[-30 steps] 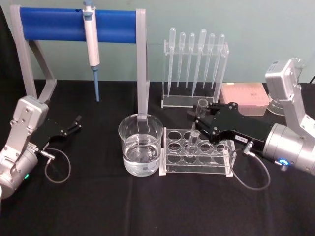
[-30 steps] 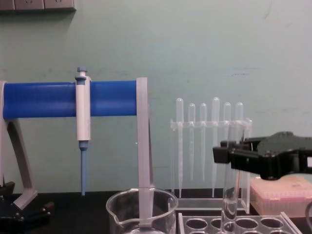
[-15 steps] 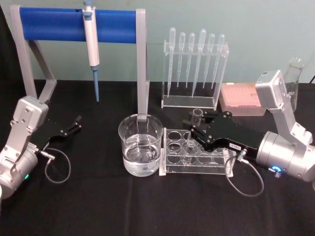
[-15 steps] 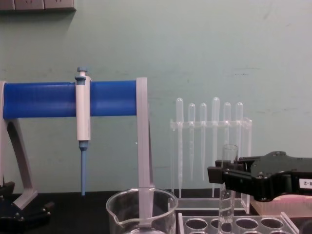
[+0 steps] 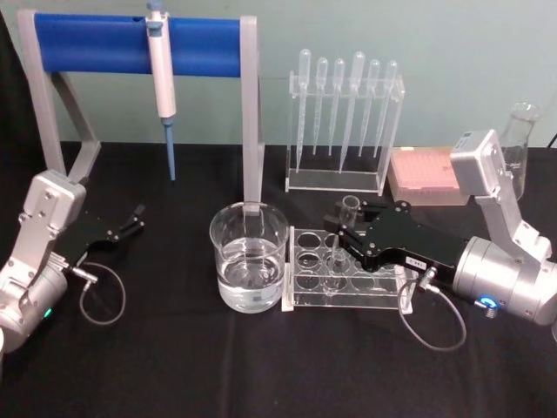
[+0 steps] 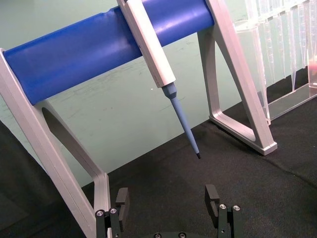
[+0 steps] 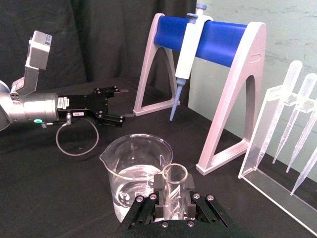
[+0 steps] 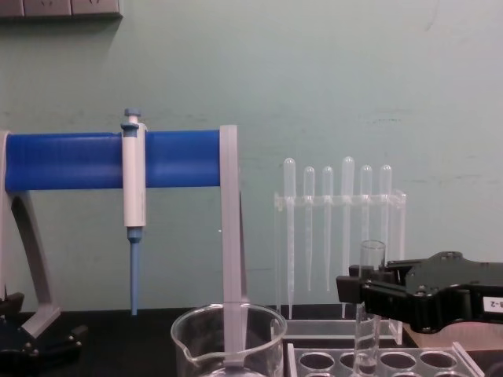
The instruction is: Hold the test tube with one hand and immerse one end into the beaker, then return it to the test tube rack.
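Apparently the return is nearly done: right of centre in the head view, the right gripper clamps the test tube upright, its bottom in the rack beside the beaker. Only release remains. At lower left, the left gripper idles agape.

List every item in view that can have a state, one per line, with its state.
test tube: upright, lower end in the tube rack, gripped near its rim.
right gripper: shut on the test tube.
left gripper: open, holding nothing, parked on the left.
beaker: upright, partly filled with clear liquid.
tube rack: holes otherwise unfilled.
pipette: hanging on the blue stand.
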Controlling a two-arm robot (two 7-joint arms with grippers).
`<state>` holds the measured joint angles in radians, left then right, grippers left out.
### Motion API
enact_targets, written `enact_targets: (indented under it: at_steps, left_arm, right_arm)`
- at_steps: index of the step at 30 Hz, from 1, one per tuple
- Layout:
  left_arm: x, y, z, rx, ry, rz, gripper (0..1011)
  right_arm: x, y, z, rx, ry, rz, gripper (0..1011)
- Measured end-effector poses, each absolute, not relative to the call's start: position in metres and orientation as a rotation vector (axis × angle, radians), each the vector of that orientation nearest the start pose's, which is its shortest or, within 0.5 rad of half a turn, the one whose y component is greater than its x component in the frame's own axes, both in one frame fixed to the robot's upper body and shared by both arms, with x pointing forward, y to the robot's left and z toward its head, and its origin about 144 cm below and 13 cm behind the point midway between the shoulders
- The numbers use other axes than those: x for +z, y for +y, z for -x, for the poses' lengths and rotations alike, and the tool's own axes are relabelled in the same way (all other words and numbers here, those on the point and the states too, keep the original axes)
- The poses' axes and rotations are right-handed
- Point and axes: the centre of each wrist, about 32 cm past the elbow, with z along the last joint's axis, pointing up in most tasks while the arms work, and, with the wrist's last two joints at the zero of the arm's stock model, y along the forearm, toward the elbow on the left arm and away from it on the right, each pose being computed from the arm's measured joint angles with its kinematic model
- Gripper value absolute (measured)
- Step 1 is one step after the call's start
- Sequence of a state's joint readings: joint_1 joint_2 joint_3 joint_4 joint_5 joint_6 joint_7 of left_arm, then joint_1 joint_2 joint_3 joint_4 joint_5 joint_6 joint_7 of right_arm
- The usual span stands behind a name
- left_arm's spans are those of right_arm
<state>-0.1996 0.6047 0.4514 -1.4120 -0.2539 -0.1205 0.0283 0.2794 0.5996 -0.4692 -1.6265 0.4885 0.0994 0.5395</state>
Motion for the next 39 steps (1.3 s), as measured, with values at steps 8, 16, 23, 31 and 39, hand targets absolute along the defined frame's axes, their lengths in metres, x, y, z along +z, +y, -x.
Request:
enact_targets:
  at_steps: [8, 16, 23, 31, 39]
  left_arm:
    - [1.14, 0.31, -0.489, 1.248, -0.285, -0.305, 1000]
    - [1.14, 0.31, -0.489, 1.248, -0.285, -0.304, 1000]
    - [1.14, 0.31, -0.489, 1.248, -0.285, -0.304, 1000]
    - [1.14, 0.31, -0.489, 1.248, -0.285, -0.304, 1000]
    - [1.14, 0.31, -0.489, 1.248, -0.285, -0.304, 1000]
  right_arm:
    - [1.218, -0.264, -0.5, -0.626, -0.07, 0.164, 387]
    - [1.231, -0.262, -0.495, -0.634, -0.113, 0.118, 633]
    - [1.249, -0.264, -0.481, -0.702, -0.182, 0.012, 843]
    - [1.241, -0.268, -0.463, -0.914, -0.207, -0.073, 1000]
    - [1.214, -0.267, -0.443, -1.199, -0.206, -0.065, 1000]
